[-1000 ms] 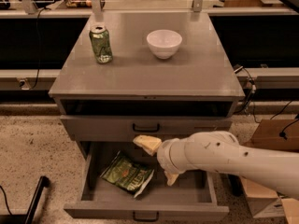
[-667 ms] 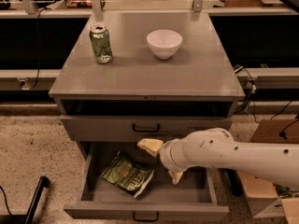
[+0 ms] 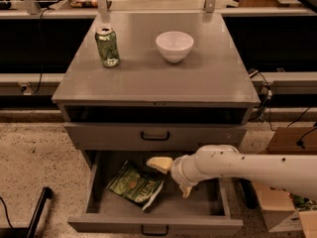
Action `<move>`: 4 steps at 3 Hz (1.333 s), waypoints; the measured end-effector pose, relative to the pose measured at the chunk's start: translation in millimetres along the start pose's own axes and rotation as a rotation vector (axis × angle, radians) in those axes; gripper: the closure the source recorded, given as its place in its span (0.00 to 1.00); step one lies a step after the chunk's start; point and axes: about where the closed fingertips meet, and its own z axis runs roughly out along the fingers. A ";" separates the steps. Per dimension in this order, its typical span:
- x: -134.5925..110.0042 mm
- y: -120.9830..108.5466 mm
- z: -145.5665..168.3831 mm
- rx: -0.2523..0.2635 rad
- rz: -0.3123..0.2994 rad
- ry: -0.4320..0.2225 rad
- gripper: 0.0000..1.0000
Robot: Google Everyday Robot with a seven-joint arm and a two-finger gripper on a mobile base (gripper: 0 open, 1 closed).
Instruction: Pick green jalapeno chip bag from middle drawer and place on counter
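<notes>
One crinkled green jalapeno chip bag point(image 3: 134, 186), white lettering, flat in middle drawer point(image 3: 153, 225), end effector point(image 3: 173, 177) spread open just beside it

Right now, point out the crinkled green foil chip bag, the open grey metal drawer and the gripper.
chip bag point(image 3: 134, 186), camera view: printed face.
drawer point(image 3: 114, 225), camera view: front wall.
gripper point(image 3: 171, 177), camera view: between open fingers, in drawer, right of bag.

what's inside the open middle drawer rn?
The green jalapeno chip bag lies left of centre in the middle drawer. The gripper hangs over the floor just right of it, fingers open. The arm covers the drawer's right side, so anything there is unseen.
</notes>
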 end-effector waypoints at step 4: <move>6.5 28.6 89.4 -0.100 -0.111 -0.021 0.18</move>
